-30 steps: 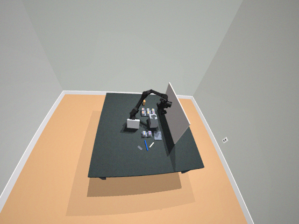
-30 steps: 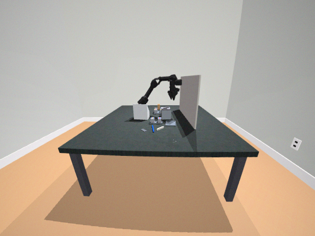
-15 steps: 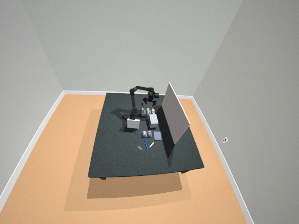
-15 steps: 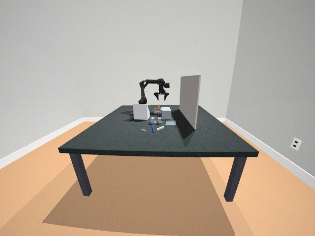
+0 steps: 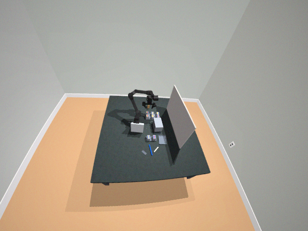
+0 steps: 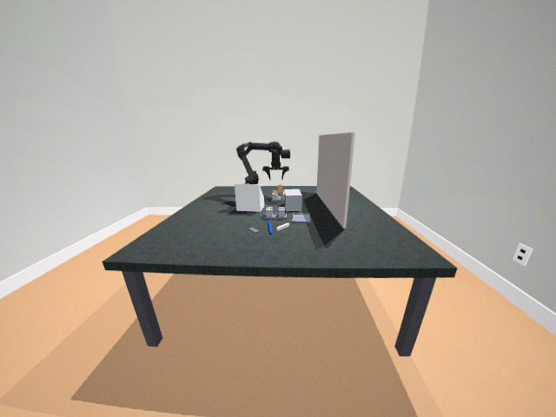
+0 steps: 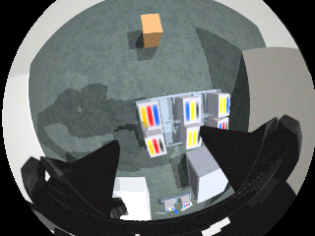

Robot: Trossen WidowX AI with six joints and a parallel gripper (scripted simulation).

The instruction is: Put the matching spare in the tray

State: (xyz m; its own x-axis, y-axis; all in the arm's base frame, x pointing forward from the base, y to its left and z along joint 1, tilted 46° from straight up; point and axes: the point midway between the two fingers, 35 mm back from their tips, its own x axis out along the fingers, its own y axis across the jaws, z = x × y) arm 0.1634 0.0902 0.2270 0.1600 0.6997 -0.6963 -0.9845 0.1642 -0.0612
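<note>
My gripper (image 5: pixel 149 105) (image 6: pixel 275 172) (image 7: pixel 159 138) is open and empty. It hangs high above a cluster of several small spares (image 5: pixel 152 115) (image 6: pixel 274 195) (image 7: pixel 191 112) with coloured stripe codes on top. The mounted unit (image 5: pixel 158 124) (image 6: pixel 293 199) (image 7: pixel 205 175) is a white box just in front of that cluster; its back code is not readable in these views. Two more spares (image 5: pixel 151 137) (image 6: pixel 274 209) (image 7: pixel 177 205) sit in front of the unit. The flat grey tray (image 5: pixel 162 139) (image 6: pixel 301 218) lies beside those two, near the panel.
A tall grey panel (image 5: pixel 179 116) (image 6: pixel 334 177) stands to the right of the parts. The arm's white base box (image 5: pixel 136 127) (image 6: pixel 248 197) (image 7: pixel 134 197) is on the left. An orange block (image 6: pixel 280 187) (image 7: pixel 152 29) stands behind the cluster. A blue pen (image 5: pixel 150 149), a white bar (image 5: pixel 156 149) and a grey chip (image 5: pixel 143 152) lie in front.
</note>
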